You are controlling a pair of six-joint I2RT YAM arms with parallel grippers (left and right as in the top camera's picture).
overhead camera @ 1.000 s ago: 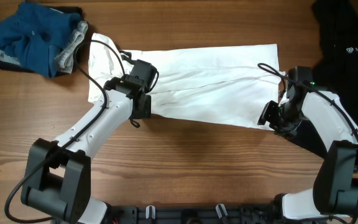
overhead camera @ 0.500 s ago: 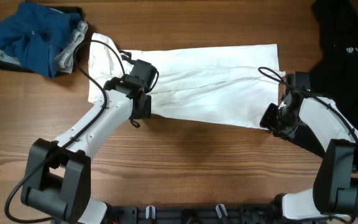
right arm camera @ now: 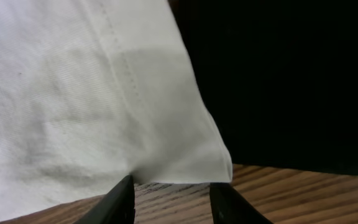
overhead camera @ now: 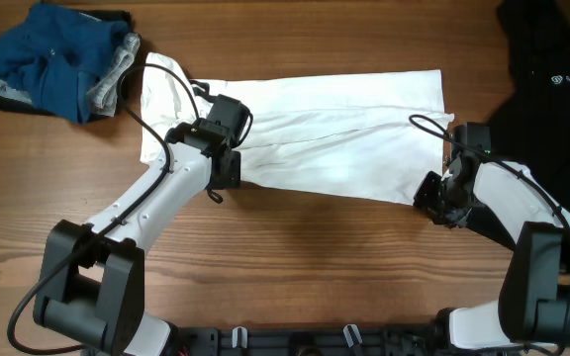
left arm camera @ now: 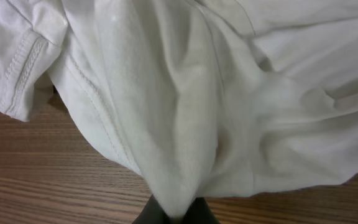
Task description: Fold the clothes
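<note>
White T-shirt (overhead camera: 334,138) across the frame's centre, apparently with 1 lengthwise fold done: left gripper (left arm camera: 174,213) pinches its lower-left edge, right gripper (right arm camera: 173,188) holds jaws spread astride the lower-right hem corner; crosswise folds appear left.

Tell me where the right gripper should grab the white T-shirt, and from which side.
Take the white T-shirt by its hemmed corner beside the black garment, approaching low from the near side: that corner lies flat, pointing between the open fingers of the right gripper.
</note>
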